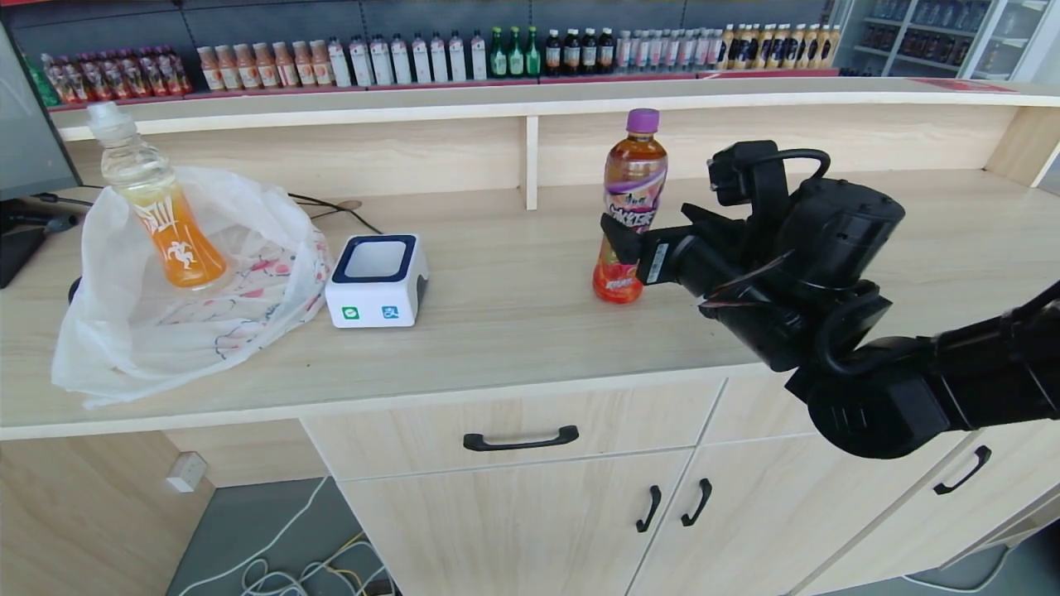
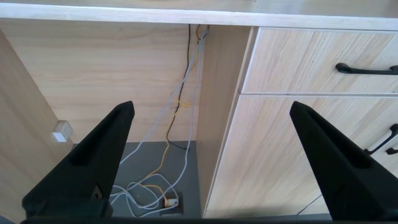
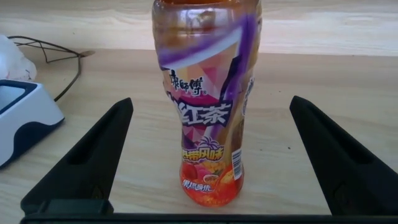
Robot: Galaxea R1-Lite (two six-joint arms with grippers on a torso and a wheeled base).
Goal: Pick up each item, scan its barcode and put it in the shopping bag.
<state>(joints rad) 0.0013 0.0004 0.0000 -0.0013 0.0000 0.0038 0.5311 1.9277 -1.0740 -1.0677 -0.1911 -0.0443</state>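
A white scanner [image 1: 377,281] with a dark blue rim is seen on the wooden counter [image 1: 497,348], and everything else is placed from it. Well apart from the scanner, towards the robot's right, a purple-capped tea bottle [image 1: 629,207] is stood upright. The right gripper [image 1: 619,242] is held level at the bottle's lower half. Its fingers [image 3: 81,168] are spread wide to either side of the bottle [image 3: 208,124], and nothing is gripped; no contact with the bottle can be made out.

Just beside the scanner, on the robot's left, a translucent shopping bag [image 1: 108,331] is slumped open. An orange drink bottle [image 1: 157,207] with a white cap is stood in it, tilted, with its neck above the bag's mouth. Dark cables [image 1: 331,207] are trailed across the counter behind the scanner and bag.

The left gripper [image 2: 211,106] is held in front of the counter, wide open and holding nothing. It is faced towards the cabinet front, where a black drawer handle [image 2: 367,68] and hanging wires [image 2: 180,106] are seen.
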